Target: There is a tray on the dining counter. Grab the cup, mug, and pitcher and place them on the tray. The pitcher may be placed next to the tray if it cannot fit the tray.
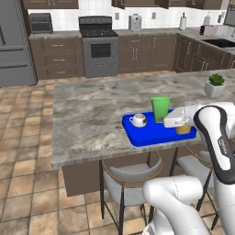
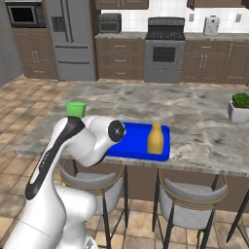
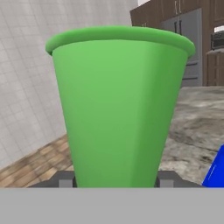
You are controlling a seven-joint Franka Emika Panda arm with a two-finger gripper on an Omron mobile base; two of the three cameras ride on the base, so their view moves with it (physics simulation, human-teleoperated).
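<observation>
Marbled dining counter — blue tray with mug, pitcher; fingers clasping green cup.

No legible text, labels, brands, numbers or signs observed on any object or surface in the three views.

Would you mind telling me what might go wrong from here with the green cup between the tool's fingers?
The tapered green cup widens upward, so it may slip down through the tool. Setting it on the blue tray, it could catch the low rim and tip, or knock the white mug or the yellow-orange pitcher.
</observation>
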